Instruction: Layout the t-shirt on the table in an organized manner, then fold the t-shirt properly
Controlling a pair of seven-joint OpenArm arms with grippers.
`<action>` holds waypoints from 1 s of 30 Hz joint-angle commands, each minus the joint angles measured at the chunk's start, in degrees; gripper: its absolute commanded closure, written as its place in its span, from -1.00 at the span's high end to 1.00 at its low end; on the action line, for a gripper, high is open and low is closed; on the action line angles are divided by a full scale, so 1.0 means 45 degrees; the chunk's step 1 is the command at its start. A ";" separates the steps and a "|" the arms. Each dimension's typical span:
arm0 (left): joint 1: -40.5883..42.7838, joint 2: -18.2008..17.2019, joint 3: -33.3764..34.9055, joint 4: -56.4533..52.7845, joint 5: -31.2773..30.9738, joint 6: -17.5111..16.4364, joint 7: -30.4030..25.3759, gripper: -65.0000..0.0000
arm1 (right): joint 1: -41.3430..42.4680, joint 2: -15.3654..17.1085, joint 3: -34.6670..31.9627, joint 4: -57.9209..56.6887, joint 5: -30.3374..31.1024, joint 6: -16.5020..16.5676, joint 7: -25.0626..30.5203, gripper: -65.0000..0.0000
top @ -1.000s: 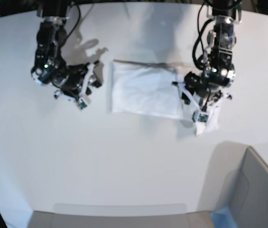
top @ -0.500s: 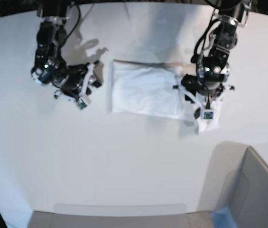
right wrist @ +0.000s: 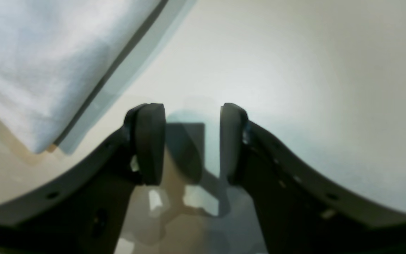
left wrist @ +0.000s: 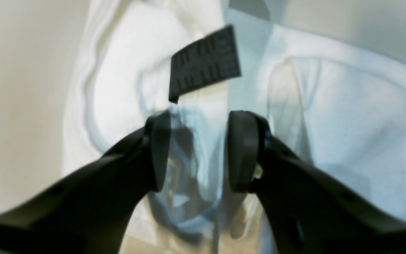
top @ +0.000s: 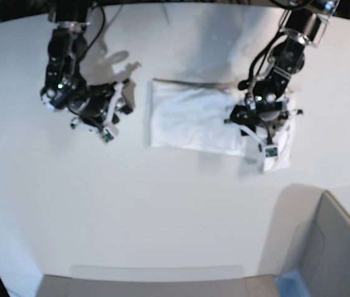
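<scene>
The t-shirt (top: 190, 119) lies folded into a white rectangle in the middle of the table (top: 162, 204), no print showing. My left gripper (top: 266, 148) hovers over its right end, where a flap of cloth spreads out. In the left wrist view the left gripper (left wrist: 199, 148) has its jaws apart, with rumpled shirt cloth (left wrist: 347, 123) under and between them and a dark ribbed pad (left wrist: 204, 63) lying on the fabric. My right gripper (top: 108, 130) hovers left of the shirt, open. In the right wrist view the right gripper (right wrist: 189, 141) is over bare table, the shirt's corner (right wrist: 30, 63) at upper left.
A grey box with a blue edge (top: 329, 247) stands at the front right corner. The table's curved far edge (top: 175, 5) runs behind both arms. A grey strip (top: 156, 272) lies along the near edge.
The left arm's wrist has swung leftward over the shirt's right end. The shirt has slid slightly right and its right flap has spread wider. The right arm has not moved.
</scene>
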 commanded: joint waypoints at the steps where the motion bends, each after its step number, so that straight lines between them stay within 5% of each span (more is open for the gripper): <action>1: -0.0209 -0.0365 -0.0129 0.0193 0.0077 0.0316 -0.0083 -0.16 | -0.0021 0.0091 0.0050 0.0009 -0.0503 0.0178 -0.0609 -0.17; 6: -0.0209 -0.0521 -0.0187 0.0193 0.0390 0.0336 -0.0024 -0.16 | -0.0021 0.0091 0.0050 0.0009 -0.0503 0.0178 -0.0609 -0.17; 14: -0.0112 -0.0170 -0.0168 0.0173 0.4258 0.0199 0.0054 -0.20 | -0.0040 0.0091 0.0011 0.0009 -0.0503 0.0178 -0.0609 -0.17; 18: -0.0112 -0.0150 -0.0070 -0.0491 0.4297 0.0141 0.0054 -0.19 | -0.0040 0.0091 0.0011 0.0009 -0.0503 0.0178 -0.0609 -0.17; 22: -0.0151 -0.0150 -0.0187 -0.1683 0.4297 -0.1051 -0.0161 -0.19 | -0.0040 0.0091 0.0011 0.0009 -0.0503 0.0178 -0.0609 -0.17; 30: -0.0190 -0.0131 -0.1105 -0.3832 0.4355 -0.1129 -0.1900 -0.20 | -0.0040 0.0091 0.0031 0.0009 -0.0503 0.0178 -0.0609 -0.17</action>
